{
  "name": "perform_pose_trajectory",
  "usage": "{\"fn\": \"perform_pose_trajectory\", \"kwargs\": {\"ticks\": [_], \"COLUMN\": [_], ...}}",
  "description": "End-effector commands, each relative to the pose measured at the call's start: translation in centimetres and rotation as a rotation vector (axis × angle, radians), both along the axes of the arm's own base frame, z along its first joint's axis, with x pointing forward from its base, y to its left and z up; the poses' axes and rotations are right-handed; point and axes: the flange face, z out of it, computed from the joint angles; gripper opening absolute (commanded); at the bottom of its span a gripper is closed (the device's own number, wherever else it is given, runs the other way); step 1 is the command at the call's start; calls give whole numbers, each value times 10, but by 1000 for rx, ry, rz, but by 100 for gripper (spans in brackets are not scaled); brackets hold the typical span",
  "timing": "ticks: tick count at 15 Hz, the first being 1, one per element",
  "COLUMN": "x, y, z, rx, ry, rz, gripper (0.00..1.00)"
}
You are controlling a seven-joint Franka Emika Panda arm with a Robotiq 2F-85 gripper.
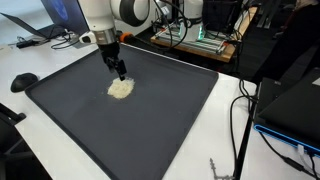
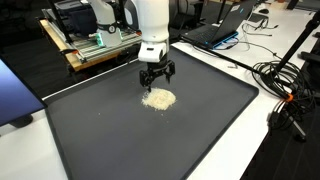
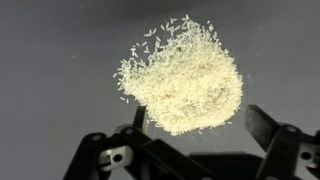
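Upper left of centre in an exterior view, the pincer hangs over the dark mat, jaws spread wide and gripping nothing. Just beneath it sits the rice pile, a loose pale heap on the mat with stray grains around its rim. In the wrist view the heap fills mid-frame, with the fingers along the lower edge. The mat lies on a white surface.

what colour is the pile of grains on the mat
Off-white, creamy pile of grains, clearest in the wrist view.
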Motion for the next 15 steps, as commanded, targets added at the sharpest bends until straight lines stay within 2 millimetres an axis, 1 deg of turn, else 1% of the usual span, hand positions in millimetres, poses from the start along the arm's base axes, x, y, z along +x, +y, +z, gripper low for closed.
{"fn": "perform_pose_trajectory", "kwargs": {"ticks": [1,4,9,15], "x": [-22,-26,-22,-18], "y": [-1,-1,-1,10], "z": [-8,-20,-30,-47], "rx": [25,18,8,-3], "ry": [4,23,37,53], "rz": [-39,-40,-65,-54], "gripper": [100,100,100,100]}}
